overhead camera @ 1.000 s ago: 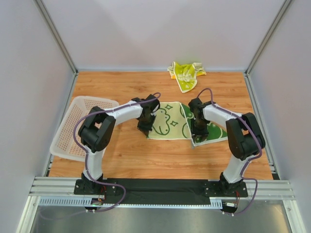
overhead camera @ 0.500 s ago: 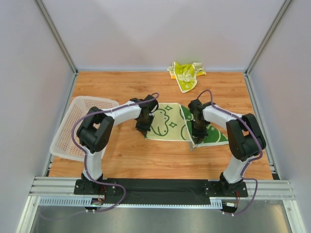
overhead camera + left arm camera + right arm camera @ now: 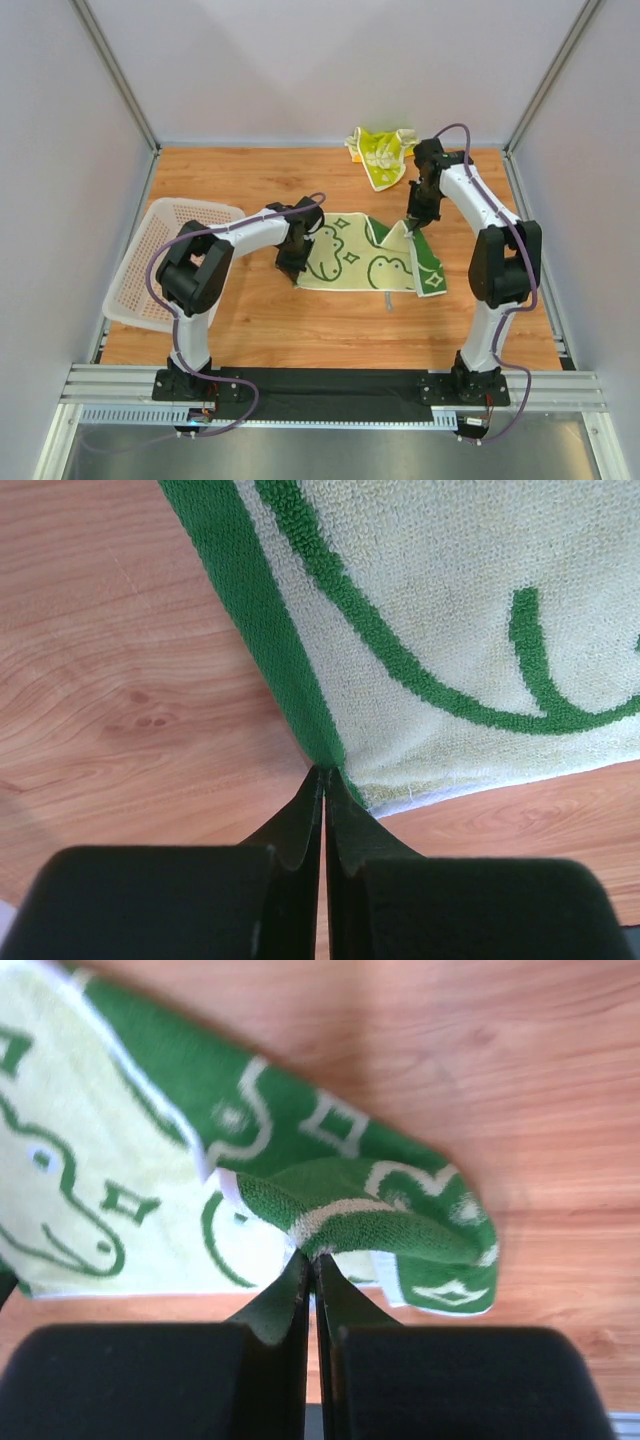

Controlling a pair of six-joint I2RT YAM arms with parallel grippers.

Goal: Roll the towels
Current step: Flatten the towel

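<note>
Wooden bench: green towel long axis 9-to-3, left claw pinching its 9 o'clock corner, right claw pinching the lifted 3 o'clock edge.

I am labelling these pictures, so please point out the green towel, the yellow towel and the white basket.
green towel (image 3: 350, 265), top view, its flat pale middle.
yellow towel (image 3: 380, 155), top view, centre of the crumpled heap.
white basket (image 3: 135, 272), top view, its perforated floor.

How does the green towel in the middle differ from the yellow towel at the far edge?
The green towel lies mostly spread out; the yellow towel sits crumpled in a heap. The left gripper and the right gripper each pinch the green towel; nothing touches the yellow towel. Both are patterned, and neither is rolled yet.
</note>
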